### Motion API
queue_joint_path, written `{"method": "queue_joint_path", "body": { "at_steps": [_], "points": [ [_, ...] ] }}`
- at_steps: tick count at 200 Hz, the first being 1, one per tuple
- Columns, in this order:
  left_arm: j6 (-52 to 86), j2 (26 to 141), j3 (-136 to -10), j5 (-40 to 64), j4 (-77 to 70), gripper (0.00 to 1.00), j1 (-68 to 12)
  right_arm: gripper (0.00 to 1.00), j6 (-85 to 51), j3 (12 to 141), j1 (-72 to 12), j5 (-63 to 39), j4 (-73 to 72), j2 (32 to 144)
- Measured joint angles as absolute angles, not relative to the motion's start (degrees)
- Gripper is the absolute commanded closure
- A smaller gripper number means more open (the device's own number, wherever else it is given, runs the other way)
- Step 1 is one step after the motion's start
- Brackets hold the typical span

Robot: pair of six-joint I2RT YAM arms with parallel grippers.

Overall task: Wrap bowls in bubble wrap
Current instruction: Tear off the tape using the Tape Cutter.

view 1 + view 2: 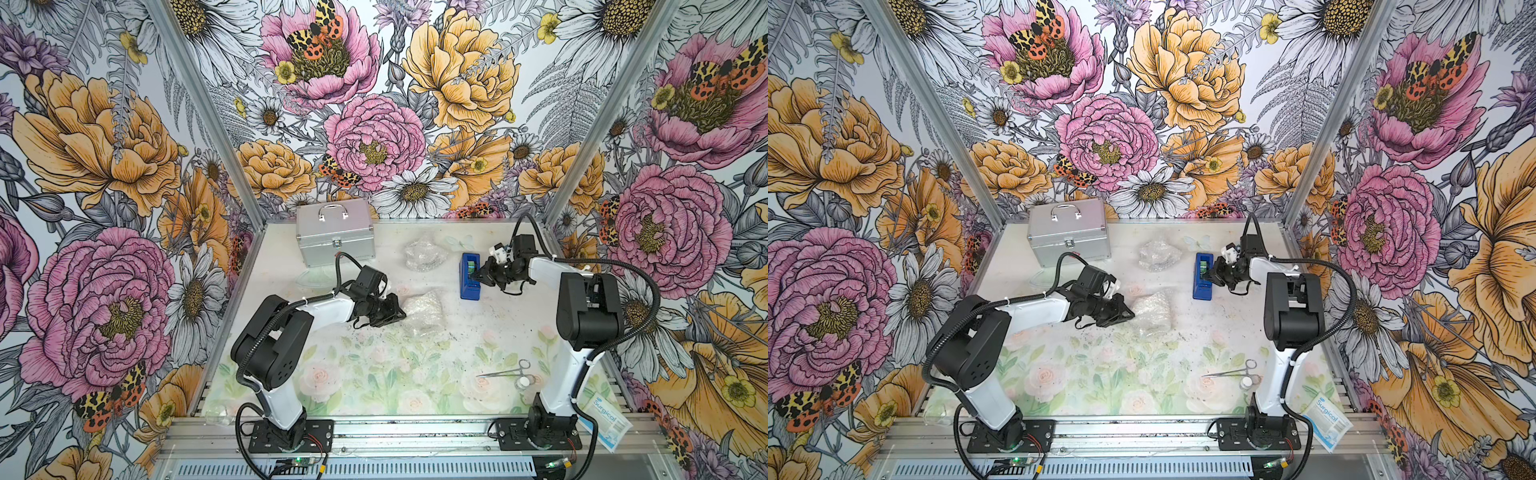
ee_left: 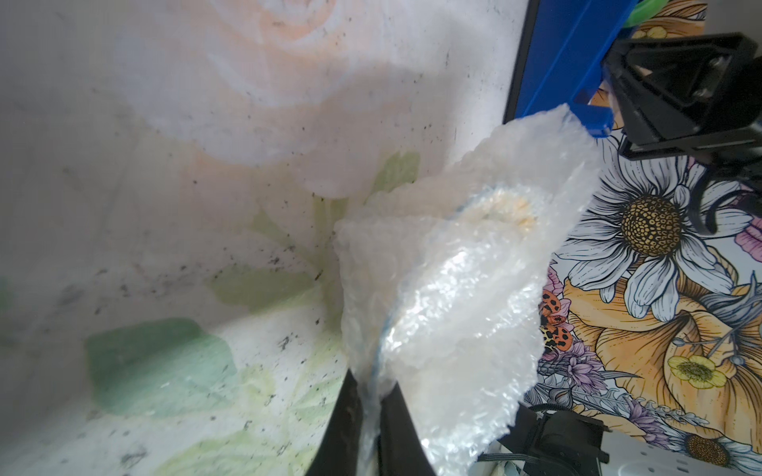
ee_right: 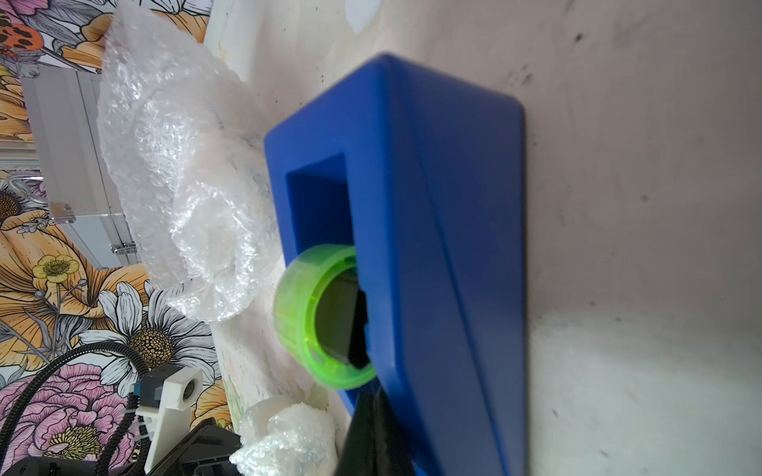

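Left claw (image 1: 402,314) is clamped on the bubble wrap (image 1: 424,309) around a bowl (image 2: 501,210), which lies at its 3 o'clock. Right claw (image 1: 478,276), closed at the tape dispenser (image 1: 467,291) toward 1 o'clock from the bubble wrap, is nearer the tape; whether it holds any, I cannot tell.

Only the word "Surgical" is legible, on the white-and-blue packet (image 1: 606,422).
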State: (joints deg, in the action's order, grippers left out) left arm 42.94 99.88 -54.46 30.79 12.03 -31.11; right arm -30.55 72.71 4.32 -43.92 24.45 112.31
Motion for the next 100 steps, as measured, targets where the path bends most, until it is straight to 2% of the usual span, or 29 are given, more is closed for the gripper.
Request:
{"method": "queue_joint_path", "body": {
  "at_steps": [100],
  "points": [
    [42.89, 99.88, -54.43, 30.24, 12.19, 0.92, -31.11, 1.0, -36.53, 70.24, 3.55, -44.23, 20.6, 106.34]
  ]
}}
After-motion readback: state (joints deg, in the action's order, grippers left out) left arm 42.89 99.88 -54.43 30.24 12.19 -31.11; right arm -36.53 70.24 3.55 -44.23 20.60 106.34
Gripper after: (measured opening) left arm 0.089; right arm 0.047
